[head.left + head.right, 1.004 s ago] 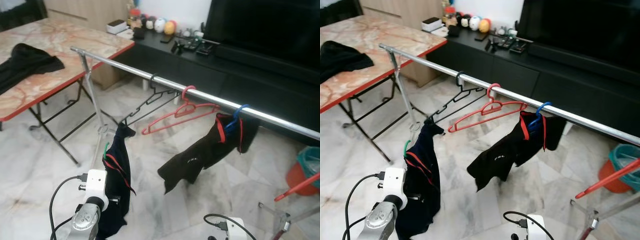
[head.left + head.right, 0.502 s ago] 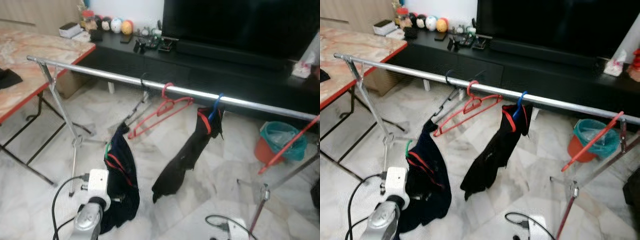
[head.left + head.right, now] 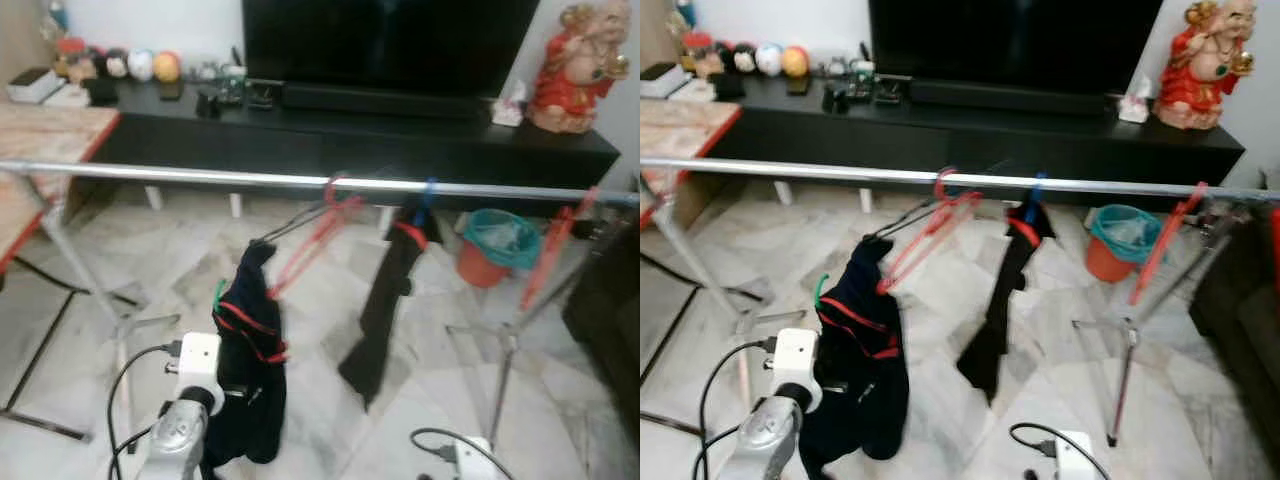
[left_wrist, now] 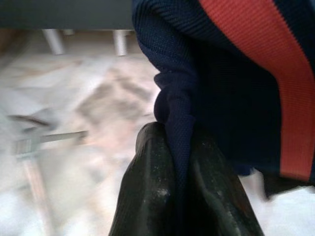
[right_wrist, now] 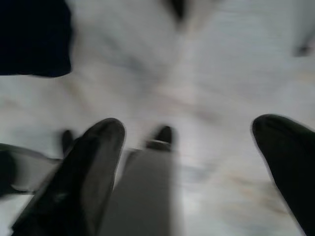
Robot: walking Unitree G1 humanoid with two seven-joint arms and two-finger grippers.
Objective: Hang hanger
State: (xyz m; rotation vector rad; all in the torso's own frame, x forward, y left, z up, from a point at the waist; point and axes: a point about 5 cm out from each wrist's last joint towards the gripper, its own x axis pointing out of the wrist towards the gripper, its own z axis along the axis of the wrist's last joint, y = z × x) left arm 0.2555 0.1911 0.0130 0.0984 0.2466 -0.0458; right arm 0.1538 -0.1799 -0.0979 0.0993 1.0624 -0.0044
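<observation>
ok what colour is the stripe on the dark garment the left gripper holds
Red, on the navy knitted garment pinched by the left gripper; clearest in the left wrist view.

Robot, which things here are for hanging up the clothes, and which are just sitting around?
For the job: the dark garment on its green hanger, pinched in the left gripper, and the metal rail.

Just around: red hanger, hung black garment, teal bin, red figurine, television.

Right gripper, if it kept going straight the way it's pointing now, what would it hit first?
Most likely the pale marble floor. The right gripper is open and aims down at bare tile. A dark garment sits off to one side of that line. Blur makes depth uncertain.
</observation>
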